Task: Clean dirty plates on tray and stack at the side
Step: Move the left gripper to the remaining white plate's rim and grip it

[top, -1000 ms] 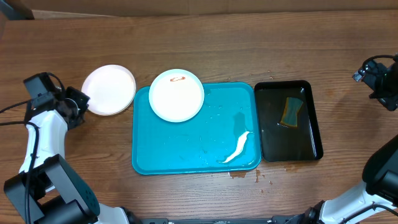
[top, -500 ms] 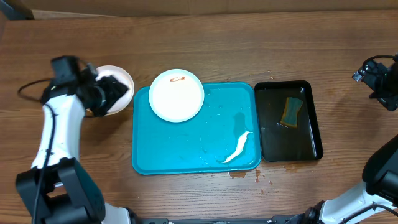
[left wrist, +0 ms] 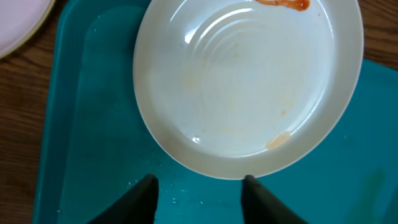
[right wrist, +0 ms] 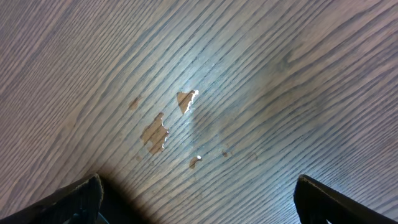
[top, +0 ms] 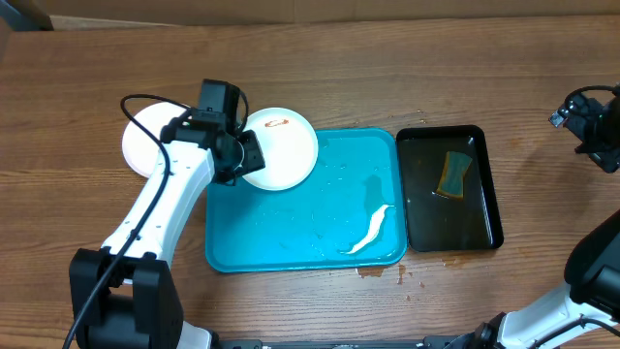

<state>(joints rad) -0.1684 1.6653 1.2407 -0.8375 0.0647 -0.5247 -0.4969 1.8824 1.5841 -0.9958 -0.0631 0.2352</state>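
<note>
Fingertips (left wrist: 144, 190) of the left gripper (left wrist: 199, 193) stand a little under half open and hold nothing, and only their dark ends show at the lower edge of the wrist view. Just ahead of them lies a white plate (left wrist: 249, 81), with its near rim between the two tips but not touching them. The far rim of the plate is cut off by the picture, and so is part of the orange-red smear (left wrist: 283, 4) on it. The plate rests on the far left corner of the turquoise tray (left wrist: 81, 124).

From overhead the left gripper (top: 242, 160) covers the near left edge of this plate (top: 283, 145). To the left of the claw a second plate (top: 143, 145) lies on the table (top: 387, 68), half hidden under the arm; I cannot tell if it is one plate or a stack. Far to the right of the claw, on the tray (top: 291, 223), is a white curved streak (top: 370, 230) that I cannot identify.

The right gripper (right wrist: 199, 205) is spread wide and also empty, over bare wood (right wrist: 249, 74). Overhead it is partly cut off at the picture's edge (top: 593, 121). Between the two claws stands a black tray (top: 484, 218) with a sponge (top: 453, 173) in it.
</note>
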